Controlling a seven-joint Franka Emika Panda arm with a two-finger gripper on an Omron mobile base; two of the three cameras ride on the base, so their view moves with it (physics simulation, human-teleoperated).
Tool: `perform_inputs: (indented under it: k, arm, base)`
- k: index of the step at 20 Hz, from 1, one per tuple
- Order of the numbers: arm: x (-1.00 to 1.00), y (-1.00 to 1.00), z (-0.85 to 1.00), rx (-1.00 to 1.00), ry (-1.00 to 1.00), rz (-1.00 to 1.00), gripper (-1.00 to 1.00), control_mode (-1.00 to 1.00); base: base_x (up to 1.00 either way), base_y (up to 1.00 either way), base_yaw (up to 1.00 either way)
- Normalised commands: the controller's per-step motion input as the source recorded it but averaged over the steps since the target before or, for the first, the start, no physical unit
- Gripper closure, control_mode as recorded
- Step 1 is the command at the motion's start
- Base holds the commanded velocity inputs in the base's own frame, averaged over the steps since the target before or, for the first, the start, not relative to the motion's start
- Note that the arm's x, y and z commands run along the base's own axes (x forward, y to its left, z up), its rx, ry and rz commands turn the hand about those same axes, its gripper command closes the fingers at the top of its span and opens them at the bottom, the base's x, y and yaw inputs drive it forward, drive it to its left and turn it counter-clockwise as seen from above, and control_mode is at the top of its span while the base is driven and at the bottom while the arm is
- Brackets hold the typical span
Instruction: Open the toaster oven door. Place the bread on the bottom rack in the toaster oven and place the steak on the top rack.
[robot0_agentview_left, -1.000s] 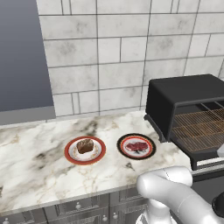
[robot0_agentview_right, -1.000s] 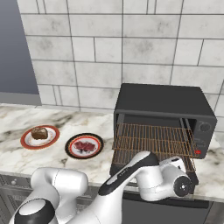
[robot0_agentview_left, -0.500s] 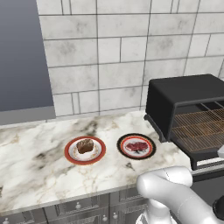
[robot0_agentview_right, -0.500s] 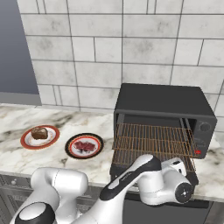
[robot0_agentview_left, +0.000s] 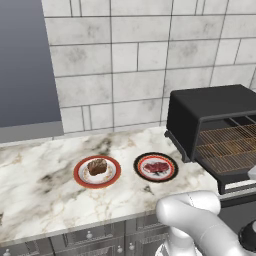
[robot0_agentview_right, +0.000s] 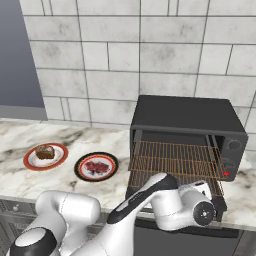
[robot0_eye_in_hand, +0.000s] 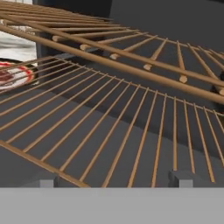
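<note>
You have the toaster oven (robot0_agentview_right: 187, 120) open, bread (robot0_agentview_right: 45, 151) and steak (robot0_agentview_right: 97, 166) plated left of it; jaws' spread can't be told.

Toaster oven (robot0_agentview_right: 187, 117) open; bread (robot0_agentview_left: 97, 166), steak (robot0_agentview_left: 156, 166) on plates.

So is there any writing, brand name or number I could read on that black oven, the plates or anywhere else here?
No readable text anywhere.
The toaster oven has a round knob and a small red spot on its right panel; no lettering can be made out there.
The two plates, counter and wall tiles carry no words or numbers.
</note>
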Motion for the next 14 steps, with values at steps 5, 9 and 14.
perform_inputs:
  k: [5, 9, 14]
  arm:
    - [-0.48, -0.28, 0.2, 0.08, 0.07, -0.14, -1.0, -1.0]
    - [-0.5, -0.28, 0.21, 0.1, 0.02, -0.14, -1.0, -1.0]
    - [-0.34, -0.2, 0.27, 0.09, 0.03, -0.11, -1.0, -1.0]
  base:
    - [0.0, 0.0, 0.0]
    - [0.0, 0.0, 0.0]
    - [0.0, 0.0, 0.0]
